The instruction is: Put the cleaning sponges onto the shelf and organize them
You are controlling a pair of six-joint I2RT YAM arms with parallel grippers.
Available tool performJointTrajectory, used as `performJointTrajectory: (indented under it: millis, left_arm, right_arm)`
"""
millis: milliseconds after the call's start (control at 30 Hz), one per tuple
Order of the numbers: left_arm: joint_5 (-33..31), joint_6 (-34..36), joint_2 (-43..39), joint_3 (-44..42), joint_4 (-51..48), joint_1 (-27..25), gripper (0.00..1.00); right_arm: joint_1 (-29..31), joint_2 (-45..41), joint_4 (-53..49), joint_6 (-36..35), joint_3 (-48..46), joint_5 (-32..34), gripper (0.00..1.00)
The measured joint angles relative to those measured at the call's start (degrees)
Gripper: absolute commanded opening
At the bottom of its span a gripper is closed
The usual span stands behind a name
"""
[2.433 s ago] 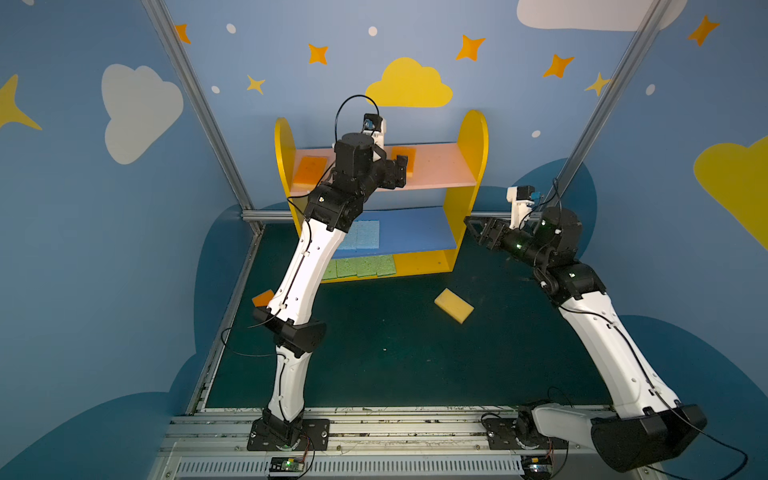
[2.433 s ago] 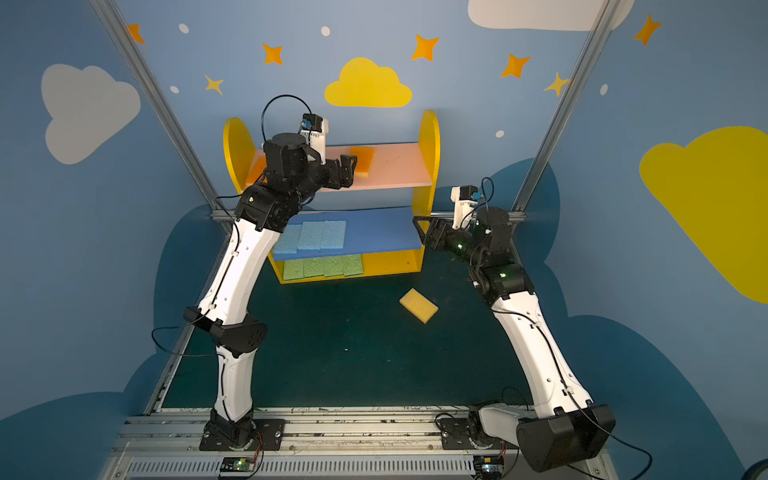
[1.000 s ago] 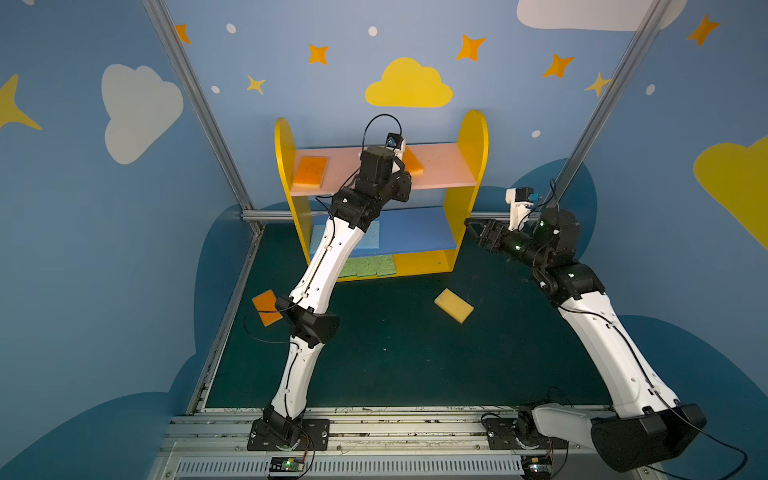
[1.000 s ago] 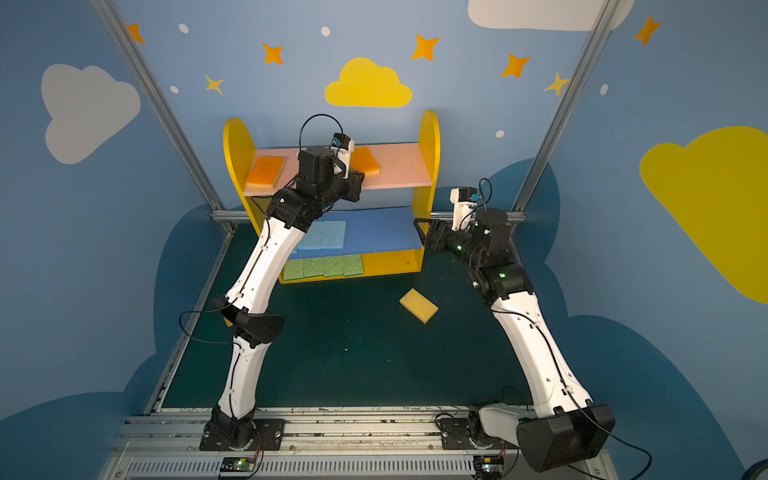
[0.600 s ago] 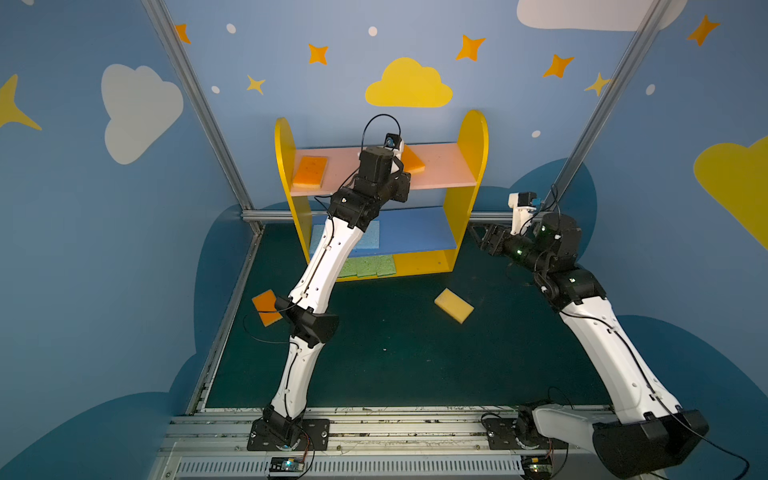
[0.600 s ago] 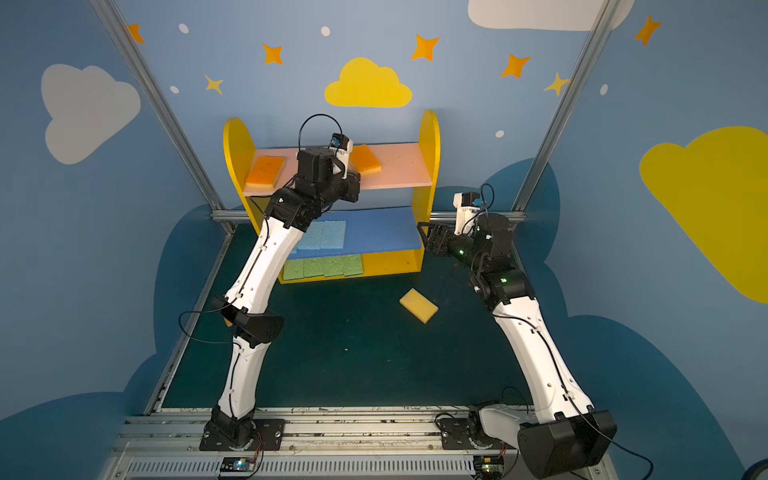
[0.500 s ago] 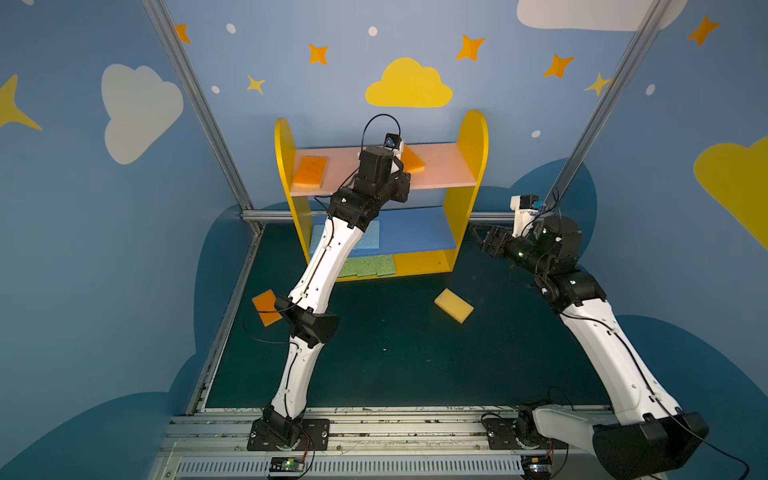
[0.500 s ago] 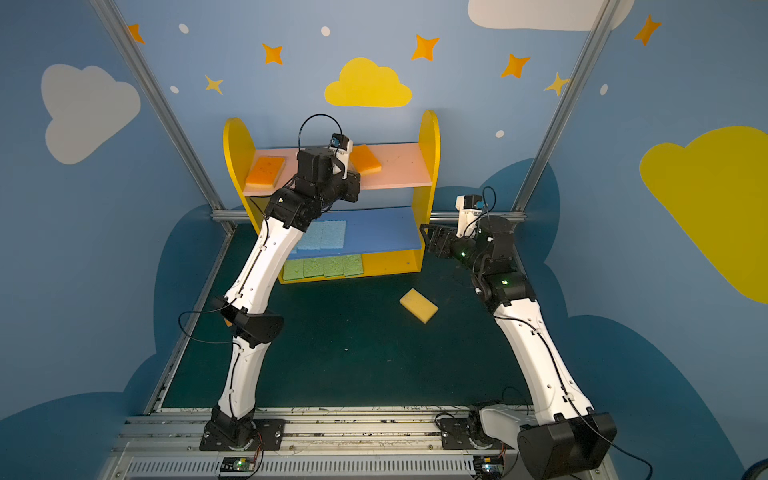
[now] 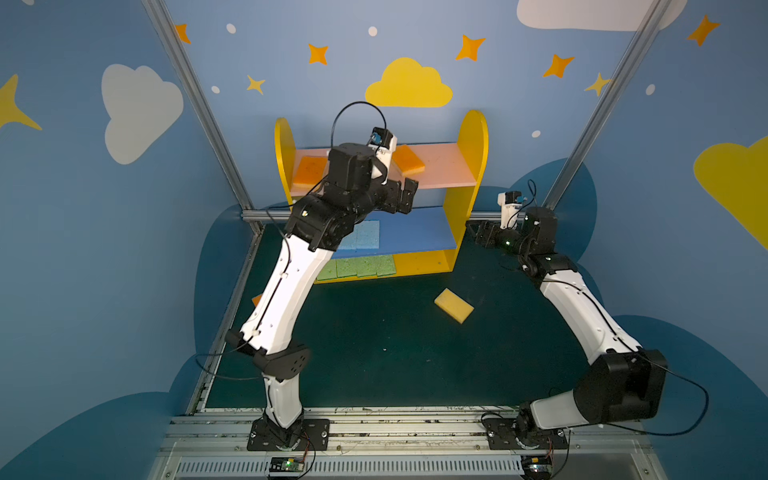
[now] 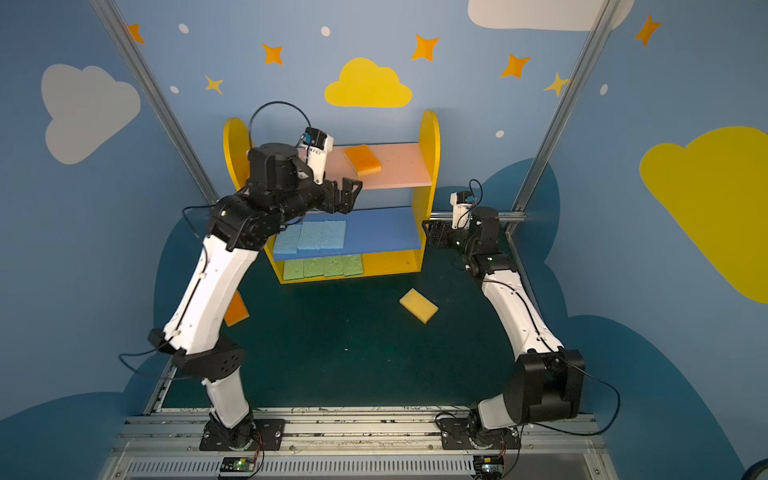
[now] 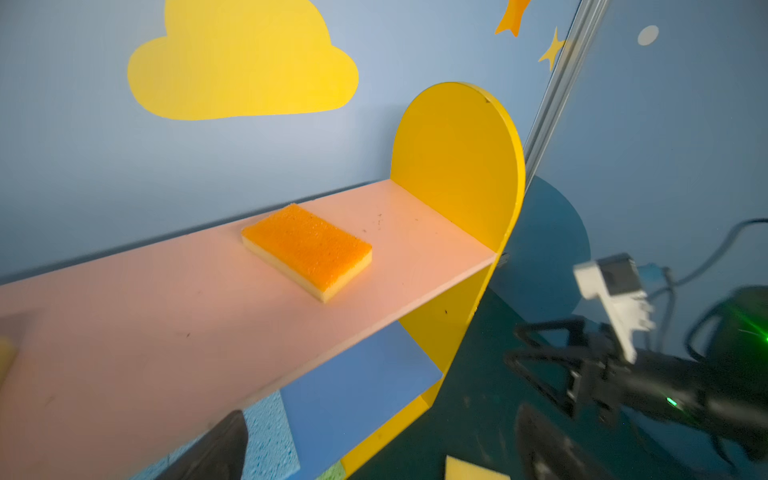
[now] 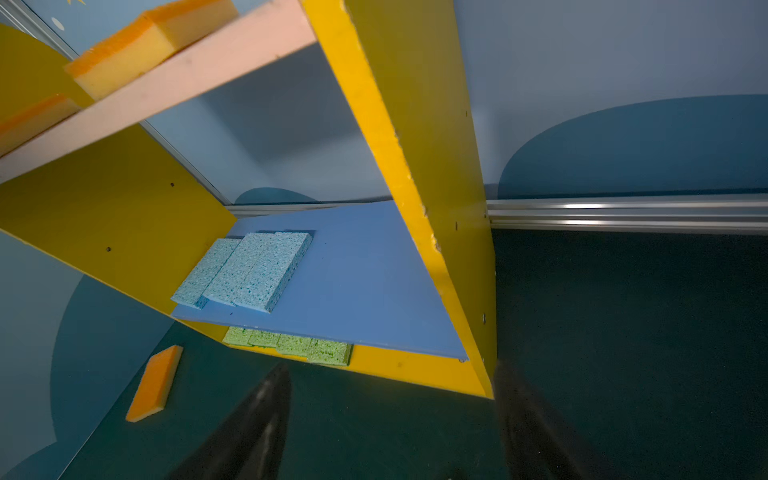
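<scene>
Left gripper [image 10: 353, 194]: you have it at the front edge of the pink board [image 10: 399, 166] of the shelf [image 10: 429, 137]. Jaws spread wide, nothing between them.

Orange sponge [image 10: 362, 159]: flat on the pink board, just beyond and above the left gripper's tips. Orange face up, skewed to the board's edge. It is apart from the gripper, and the left wrist view shows it clear of both fingers.

Second orange sponge [image 9: 309, 169]: same board, behind the left gripper's wrist, near the far side panel.

Below the left gripper:
- Three light blue sponges [image 10: 311, 236] side by side on the blue board [image 10: 382, 232].
- Four green sponges [image 10: 323, 267] in a row on the bottom yellow board [image 10: 390, 262], under the blue ones.

Right gripper [image 10: 430, 237]: low, just beside the outer face of the shelf's near side panel. Jaws spread, empty. In the right wrist view the panel's lower front corner sits just ahead of the fingers [image 12: 257, 415]. You cannot tell from any view whether it touches the panel.

Two sponges lie off the shelf, on the surface [image 10: 353, 353]:
- Loose yellow-up sponge [image 10: 419, 305]: below the right gripper and toward the middle, well apart from both grippers.
- Loose orange sponge [image 10: 236, 309]: partly hidden by the left forearm, well below and behind the left gripper.
</scene>
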Motion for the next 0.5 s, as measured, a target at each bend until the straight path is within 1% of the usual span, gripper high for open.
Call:
performJointTrajectory:
  millis: [67,133,200,267,300,367,500]
  left_arm:
    - [-0.61,0.02,-8.09,-9.73,1.88,0.02,1.00]
    - [-1.86,0.11,-14.53,-17.57,3.45,0.04,1.00]
    - [-3.50,0.22,-20.15,-24.70,4.87,0.09,1.00]
    - [-5.40,0.26,-25.66,-32.11,5.99,0.31,1.00]
    - [-6.10,0.24,-27.61,-34.53,6.21,0.50,1.00]
    - [-7.65,0.13,-32.06,-40.24,6.58,1.60,1.00]
    - [-9.22,-0.79,-38.34,-47.34,6.54,5.22,1.00]
  right_arm:
    - [0.00,3.39,1.49,-0.68,2.54,-0.31,0.71]
    - [-0.07,6.29,2.99,-1.22,4.87,-0.33,0.69]
    - [-0.24,8.70,4.63,-1.51,6.58,-0.28,0.68]
    - [-0.44,11.02,6.10,-1.73,8.07,-0.17,0.64]
    - [-0.57,12.13,6.75,-1.92,8.83,-0.11,0.62]
    - [-0.68,14.53,8.11,-2.43,10.54,-0.04,0.55]
    - [-0.48,17.49,10.21,-3.06,12.26,-1.29,0.42]
